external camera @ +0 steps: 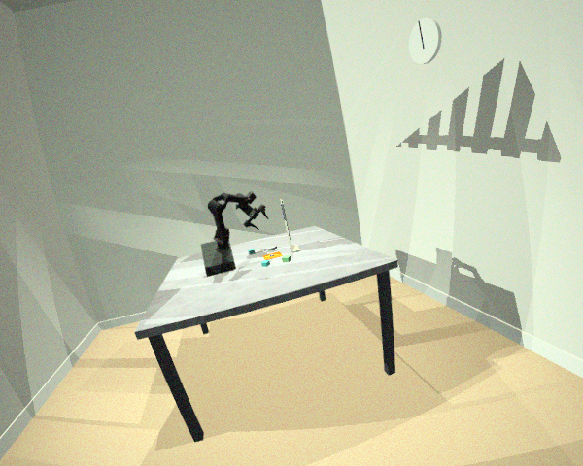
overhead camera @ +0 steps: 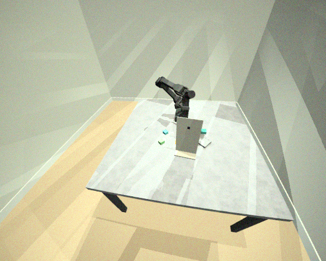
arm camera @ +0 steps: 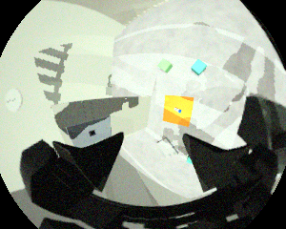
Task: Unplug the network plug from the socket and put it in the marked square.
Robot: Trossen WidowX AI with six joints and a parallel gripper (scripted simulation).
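The plug (arm camera: 177, 110), a tiny white and blue piece, lies inside the orange marked square (arm camera: 172, 118) (external camera: 278, 254) on the table. The upright grey panel (overhead camera: 188, 140) (external camera: 286, 225) stands beyond the square. Its socket (arm camera: 91, 133) shows as a dark hole with no plug in it. My gripper (arm camera: 153, 135) (external camera: 262, 223) is wide open and empty. It hangs in the air well above the table, on the arm's side of the panel, and touches nothing. The panel hides most of the square in the top view.
A green block (overhead camera: 161, 142) (external camera: 286, 258) (arm camera: 165, 66) and a teal block (overhead camera: 165, 131) (external camera: 265, 263) (arm camera: 198, 67) lie to one side of the square. Another teal block (overhead camera: 203, 131) (external camera: 251, 250) (arm camera: 190, 160) and a flat pale tile (overhead camera: 205, 142) lie on the other side.
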